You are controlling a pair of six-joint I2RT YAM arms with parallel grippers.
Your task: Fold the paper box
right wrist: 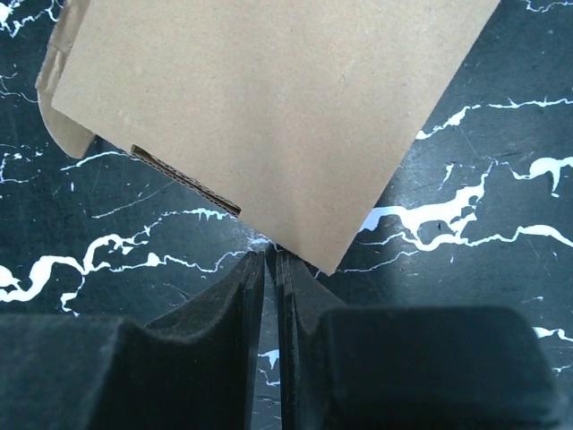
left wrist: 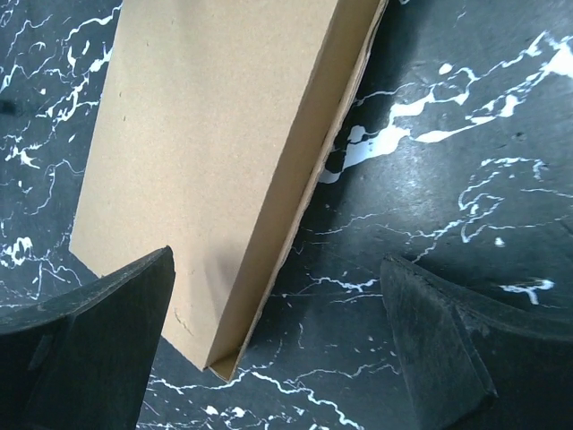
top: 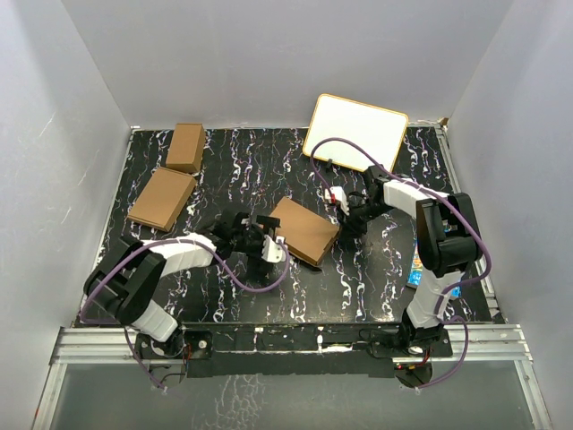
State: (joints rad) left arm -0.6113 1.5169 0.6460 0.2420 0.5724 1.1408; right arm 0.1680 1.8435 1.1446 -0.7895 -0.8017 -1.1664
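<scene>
The left fingers [left wrist: 89, 340] are spread wide and released, with a corner of the box [left wrist: 206, 134] between them. The right fingers [right wrist: 215, 340] are clenched on nothing, their tips at another corner. The box lies closed, mid-table [top: 358, 278]. Folding seems near its end. One side flap looks proud, so the next move is likely pressing it in.

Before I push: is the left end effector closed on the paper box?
No, the left end effector stands wide open over the paper box.
</scene>
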